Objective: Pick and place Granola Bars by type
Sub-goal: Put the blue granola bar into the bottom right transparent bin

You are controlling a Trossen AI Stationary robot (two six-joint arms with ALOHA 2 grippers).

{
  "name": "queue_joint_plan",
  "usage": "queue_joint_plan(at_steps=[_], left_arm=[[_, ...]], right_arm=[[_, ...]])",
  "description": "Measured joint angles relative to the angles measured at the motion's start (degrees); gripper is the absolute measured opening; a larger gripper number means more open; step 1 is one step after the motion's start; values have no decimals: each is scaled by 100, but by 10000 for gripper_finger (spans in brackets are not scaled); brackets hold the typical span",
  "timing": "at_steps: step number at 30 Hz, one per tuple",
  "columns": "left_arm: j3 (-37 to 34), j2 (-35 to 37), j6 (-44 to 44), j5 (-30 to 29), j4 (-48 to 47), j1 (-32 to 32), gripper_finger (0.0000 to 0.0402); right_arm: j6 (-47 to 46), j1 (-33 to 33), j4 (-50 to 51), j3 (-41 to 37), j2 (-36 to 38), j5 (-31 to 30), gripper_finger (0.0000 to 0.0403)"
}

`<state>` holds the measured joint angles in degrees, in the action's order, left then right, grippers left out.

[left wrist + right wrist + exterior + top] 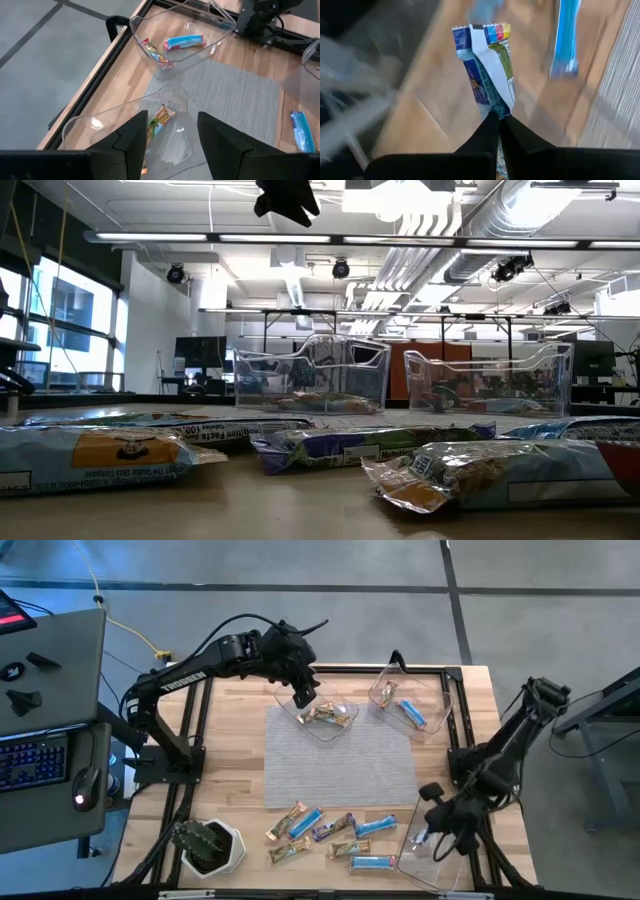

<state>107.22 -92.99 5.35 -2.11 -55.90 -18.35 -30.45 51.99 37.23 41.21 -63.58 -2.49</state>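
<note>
Several wrapped granola bars (pixel 330 835), blue and tan, lie flat on the wood near the table's near edge, and fill the low view's foreground (pixel 330 448). My left gripper (pixel 170 135) hangs open above the far-middle clear bin (pixel 322 717), which holds tan bars (pixel 160 117). My right gripper (pixel 497 117) is shut on a blue, white and green bar (pixel 490 75) over the near-right clear bin (pixel 432 852). The far-right bin (pixel 410 705) holds a blue bar (pixel 184 41) and a tan-red one (pixel 156 54). My right gripper pinches the blue, white and green bar around its middle between its two shut fingers. Part of the bar sticks out past the fingertips, its crimped far end (pixel 482 30) free. It looks lifted clear of the table.
A grey mat (pixel 338 755) covers the table's middle between the bins and the loose bars. A potted plant (pixel 208 845) stands at the near-left corner. A black frame (pixel 455 715) runs round the tabletop. A desk with a keyboard (pixel 35 755) is to the left.
</note>
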Motion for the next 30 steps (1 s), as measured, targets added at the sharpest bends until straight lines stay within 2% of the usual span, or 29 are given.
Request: queue_joint_plan(at_steps=[6,13,25,30], left_arm=[[0,0,118,0,1,0,168],[0,2,120,0,2,0,168],[-4,3,122,0,2,0,168],[-4,4,122,4,2,0,168]], right_arm=[[-296,48,111,-449,-406,529,0],[-851,-109,122,-564,-496,431,15],[-790,-378,198,-117,-496,504,95],[-638,-552,1199,793,-495,451,107]])
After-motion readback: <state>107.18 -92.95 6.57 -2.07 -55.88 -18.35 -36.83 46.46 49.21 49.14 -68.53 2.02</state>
